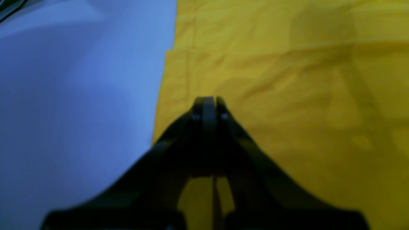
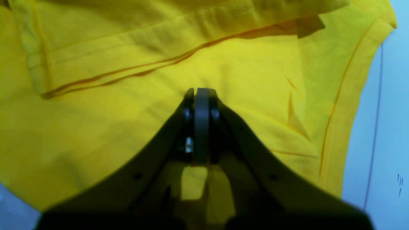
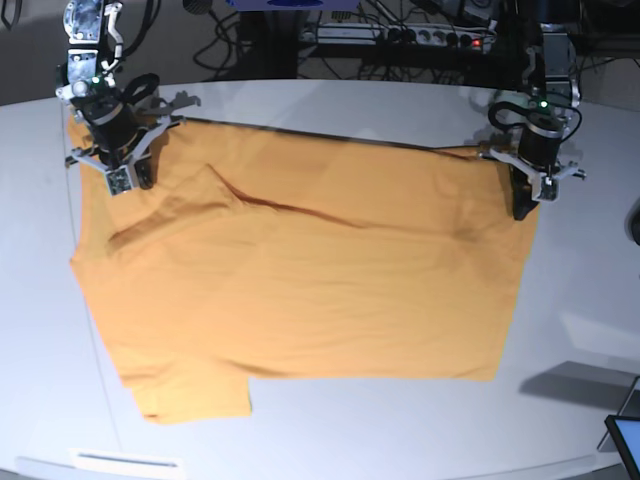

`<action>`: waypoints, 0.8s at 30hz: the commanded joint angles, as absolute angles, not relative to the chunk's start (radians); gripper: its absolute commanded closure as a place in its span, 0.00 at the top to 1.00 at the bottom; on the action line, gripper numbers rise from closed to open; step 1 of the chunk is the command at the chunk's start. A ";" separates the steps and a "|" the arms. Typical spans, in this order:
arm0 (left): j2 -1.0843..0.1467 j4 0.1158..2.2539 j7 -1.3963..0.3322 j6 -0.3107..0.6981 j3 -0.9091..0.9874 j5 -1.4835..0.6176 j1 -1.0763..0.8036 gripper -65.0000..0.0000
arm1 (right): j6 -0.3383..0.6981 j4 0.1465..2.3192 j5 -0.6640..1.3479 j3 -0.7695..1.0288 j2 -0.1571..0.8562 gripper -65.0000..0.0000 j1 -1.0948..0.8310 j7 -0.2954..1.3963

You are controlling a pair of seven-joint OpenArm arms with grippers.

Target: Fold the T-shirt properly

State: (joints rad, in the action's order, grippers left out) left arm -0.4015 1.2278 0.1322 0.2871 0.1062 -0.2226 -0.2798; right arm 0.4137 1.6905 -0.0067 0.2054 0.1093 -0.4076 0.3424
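T-shirt (image 3: 300, 290) flat on white tabletop (image 3: 400, 430), both claws closed over its far corners, left claw (image 1: 209, 100), right claw (image 2: 201, 92), neither visibly pinching cloth; cables (image 3: 400, 35) behind, nothing blocking.

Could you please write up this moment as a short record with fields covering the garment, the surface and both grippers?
garment: T-shirt, orange-yellow, lying flat, one sleeve folded over the body
surface: pale table
left gripper: shut, over the shirt's edge near a far corner
right gripper: shut, over the cloth at the other far corner
fold progress: far side folded in
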 commanded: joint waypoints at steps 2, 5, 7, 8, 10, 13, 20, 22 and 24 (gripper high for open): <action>-0.395 1.227 0.022 0.285 0.133 -0.183 -0.323 0.00 | 0.403 1.692 -0.036 0.211 0.114 0.00 -0.417 0.386; -0.390 1.254 0.059 0.285 0.171 -0.183 -0.374 0.00 | 0.403 1.692 -0.036 0.209 0.114 0.00 -0.417 0.384; -0.389 1.260 0.093 0.285 0.174 -0.183 -0.404 0.00 | 0.403 1.690 -0.036 0.209 0.116 0.00 -0.417 0.384; -0.389 1.257 0.096 0.285 0.176 -0.183 -0.412 0.00 | 0.403 1.689 -0.036 0.208 0.117 0.00 -0.415 0.384; -0.389 1.254 0.096 0.285 0.176 -0.183 -0.417 0.00 | 0.403 1.689 -0.036 0.208 0.119 0.00 -0.415 0.384; -0.389 1.260 0.097 0.285 0.176 -0.183 -0.443 0.00 | 0.403 1.689 -0.036 0.208 0.116 0.00 -0.418 0.386; -0.389 1.262 0.099 0.285 0.177 -0.183 -0.443 0.00 | 0.403 1.689 -0.036 0.209 0.116 0.00 -0.438 0.386; -0.389 1.283 0.099 0.285 0.177 -0.183 -0.441 0.00 | 0.403 1.689 -0.036 0.209 0.116 0.00 -0.438 0.386; -0.390 1.330 0.093 0.285 0.177 -0.183 -0.441 0.00 | 0.400 1.696 -0.036 0.209 0.117 0.00 -0.437 0.386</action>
State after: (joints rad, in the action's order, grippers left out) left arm -0.3828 1.3296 0.1440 0.2779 0.1780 -0.2066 -0.4267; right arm 0.4068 1.6932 -0.0067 0.2054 0.1101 -0.4244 0.3309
